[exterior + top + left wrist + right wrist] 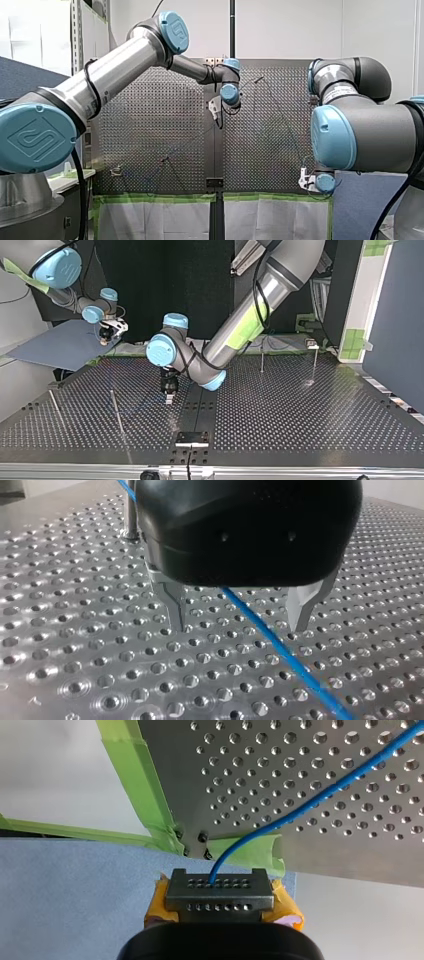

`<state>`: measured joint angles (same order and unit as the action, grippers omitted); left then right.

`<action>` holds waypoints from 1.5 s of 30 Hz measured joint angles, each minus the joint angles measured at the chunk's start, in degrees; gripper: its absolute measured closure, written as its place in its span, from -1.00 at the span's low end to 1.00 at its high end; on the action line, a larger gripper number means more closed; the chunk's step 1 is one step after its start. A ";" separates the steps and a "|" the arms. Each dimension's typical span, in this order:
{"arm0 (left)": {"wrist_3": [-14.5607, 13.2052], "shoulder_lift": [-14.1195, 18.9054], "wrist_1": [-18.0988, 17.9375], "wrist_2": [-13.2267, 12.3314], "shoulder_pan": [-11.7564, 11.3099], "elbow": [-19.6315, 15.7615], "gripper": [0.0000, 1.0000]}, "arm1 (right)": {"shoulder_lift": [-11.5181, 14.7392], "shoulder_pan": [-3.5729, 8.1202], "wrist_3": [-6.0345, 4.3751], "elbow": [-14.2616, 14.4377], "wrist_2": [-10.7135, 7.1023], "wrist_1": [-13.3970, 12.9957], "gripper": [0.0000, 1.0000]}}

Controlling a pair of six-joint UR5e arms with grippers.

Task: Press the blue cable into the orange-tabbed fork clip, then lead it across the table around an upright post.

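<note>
Shiny metal table (75,645), smooth blue cable (280,650)

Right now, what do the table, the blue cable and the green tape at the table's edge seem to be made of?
The table: metal, probably aluminium; dull silvery sheen, countersunk holes. The blue cable: smooth jacket, probably plastic; slight gloss, curves freely. The green tape: matte, paper-like; it wrinkles at the corner.

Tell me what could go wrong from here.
My open left pincer straddles the thin blue cable with tips low over the perforated metal table: descending may scrape it. My right pincer, shut on the cable, sits beyond the table's green tape; pulling could snag the cable there.
</note>
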<state>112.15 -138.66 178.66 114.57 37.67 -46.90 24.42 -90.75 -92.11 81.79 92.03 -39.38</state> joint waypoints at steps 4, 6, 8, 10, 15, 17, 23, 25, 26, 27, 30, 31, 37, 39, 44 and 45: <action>1.87 0.01 -0.04 0.72 -0.10 -0.01 -1.00 | -0.01 -0.13 0.00 -0.17 0.00 0.29 1.00; 2.61 0.02 -0.09 1.43 -0.13 -0.01 -1.00 | -0.01 -0.16 0.07 -0.22 0.00 0.38 1.00; 3.16 0.02 -0.12 2.33 -0.18 -0.01 -1.00 | -0.01 -0.20 0.14 -0.24 0.04 0.41 1.00; 3.44 0.01 -0.13 3.30 -0.29 -0.01 -1.00 | -0.02 -0.24 0.20 -0.24 0.06 0.42 1.00; 3.81 0.02 -0.13 4.95 -0.65 -0.03 -1.00 | -0.02 -0.33 0.31 -0.32 0.09 0.43 1.00; 3.98 0.02 -0.13 5.07 -0.79 -0.02 -1.00 | -0.02 -0.33 0.32 -0.34 0.09 0.43 1.00; 4.11 0.08 -0.14 4.75 -0.69 -0.03 -1.00 | -0.01 -0.52 0.33 -0.41 0.16 0.43 1.00; 4.11 0.14 -0.14 4.49 -0.59 -0.04 -1.00 | -0.01 -0.55 0.34 -0.41 0.17 0.43 1.00; 4.12 0.19 -0.12 4.31 -0.54 -0.04 -1.00 | -0.01 -0.56 0.33 -0.41 0.17 0.43 1.00; 4.12 0.25 -0.10 4.09 -0.48 -0.04 -1.00 | -0.01 -0.56 0.34 -0.41 0.17 0.43 1.00; 4.13 0.60 0.06 3.54 -0.23 -0.08 -1.00 | -0.01 -0.56 0.34 -0.42 0.18 0.44 1.00; 4.15 0.79 0.10 3.31 -0.15 -0.08 -1.00 | -0.01 -0.55 0.34 -0.42 0.18 0.43 1.00; 4.25 2.02 0.16 2.35 -0.17 -0.70 -1.00 | -0.02 -0.55 0.26 -0.43 0.18 0.43 1.00; 4.35 2.67 -0.27 1.86 -0.37 -1.30 -1.00 | -0.01 -0.56 0.25 -0.43 0.18 0.43 1.00; 5.32 4.99 -2.42 -0.32 -0.94 -3.60 -1.00 | -0.01 -0.55 0.26 -0.42 0.12 0.44 1.00; 5.43 5.39 -2.82 -0.71 -0.95 -3.99 -1.00 | 0.00 -0.56 0.28 -0.43 0.11 0.43 1.00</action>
<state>117.59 -133.27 175.84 113.86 36.71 -50.90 24.42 -91.32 -91.84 81.36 92.14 -38.95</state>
